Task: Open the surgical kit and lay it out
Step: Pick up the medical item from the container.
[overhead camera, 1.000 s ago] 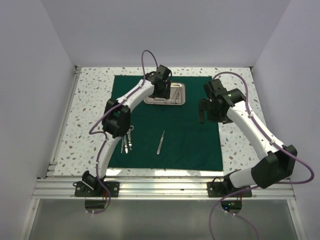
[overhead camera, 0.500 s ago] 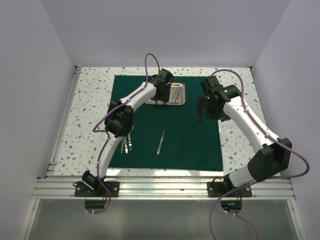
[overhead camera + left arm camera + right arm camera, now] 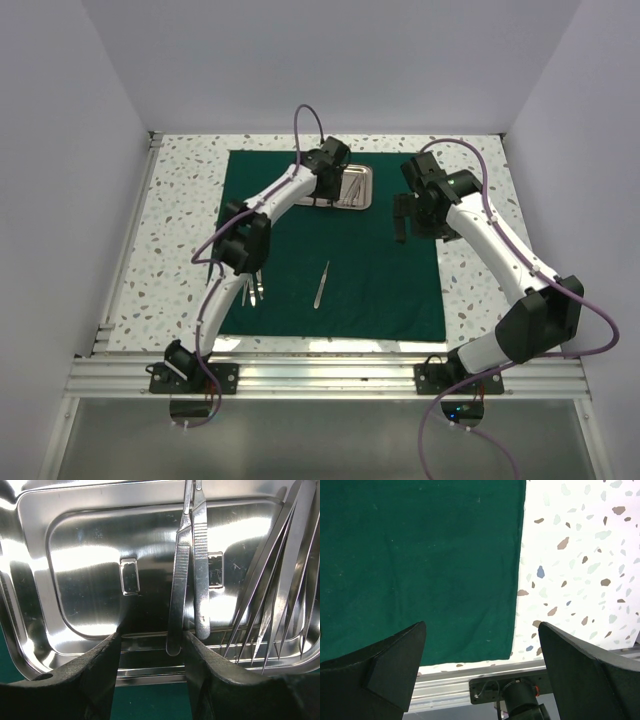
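Your table (image 3: 170, 220), speckled terrazzo, fills the middle of the top view, w/ an aluminium rail (image 3: 330, 375) along its bottom edge. The dark green cloth (image 3: 370, 280) lies spread flat on it at ctr frame. In the right wrist view the cloth takes the left part, w/ bare table to its right.

The steel tray (image 3: 358, 187) sits on the cloth near its upper edge, approx mid-width.

Your left gripper (image 3: 150, 645) is right over the tray's near rim, at the bottom of the left wrist view. Its jaws are apart and clamp nothing. Your right gripper (image 3: 481, 627) hangs over the cloth's right edge, to the right of the tray in the top view. Its jaws are spread wide, nothing between them.

Inside the tray, two slim flat handles (image 3: 187, 580) lie side by side, running top to bottom of the left wrist view. The left one's lower end sits just inside the right-hand finger, the right one's at that finger's tip, outside the gap; can't tell if they touch it. A bunch of pointed tweezers (image 3: 280, 590) leans at the tray's right side.

On the cloth, one slim tool (image 3: 321, 283) lies alone below the tray, ctr frame. A small cluster of instruments (image 3: 254, 290) lies lower left, partly hidden by the left arm (image 3: 275, 195).
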Controlling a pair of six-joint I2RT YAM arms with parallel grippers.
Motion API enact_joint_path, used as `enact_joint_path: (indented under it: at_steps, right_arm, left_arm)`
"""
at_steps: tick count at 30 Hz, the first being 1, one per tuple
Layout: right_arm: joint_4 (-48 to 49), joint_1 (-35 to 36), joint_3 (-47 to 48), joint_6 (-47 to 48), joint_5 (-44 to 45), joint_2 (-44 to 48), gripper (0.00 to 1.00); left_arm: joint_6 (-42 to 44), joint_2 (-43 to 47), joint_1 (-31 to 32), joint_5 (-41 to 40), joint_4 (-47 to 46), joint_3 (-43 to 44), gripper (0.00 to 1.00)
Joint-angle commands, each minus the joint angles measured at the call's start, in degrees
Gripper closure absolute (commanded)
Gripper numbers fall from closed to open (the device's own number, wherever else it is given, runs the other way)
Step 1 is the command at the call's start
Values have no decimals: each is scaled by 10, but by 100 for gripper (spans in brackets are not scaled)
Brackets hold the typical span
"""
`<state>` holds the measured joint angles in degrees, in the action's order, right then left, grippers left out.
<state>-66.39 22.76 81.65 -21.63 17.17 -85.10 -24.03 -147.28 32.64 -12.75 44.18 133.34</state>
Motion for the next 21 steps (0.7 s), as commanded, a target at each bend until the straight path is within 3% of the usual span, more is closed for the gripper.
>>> enact_joint_path:
  at_steps: [1,9,21]
  right_arm:
    - [4,-2,15,15,16,0,1]
    - [11,-6,-7,22,18,14,1]
    - [15,-7,-3,25,16,7,1]
  left_arm:
    - [10,-51,17,10,-7,4,45]
    - [13,-76,25,5,-3,6,54]
    - [14,-91,24,-10,7,6,88]
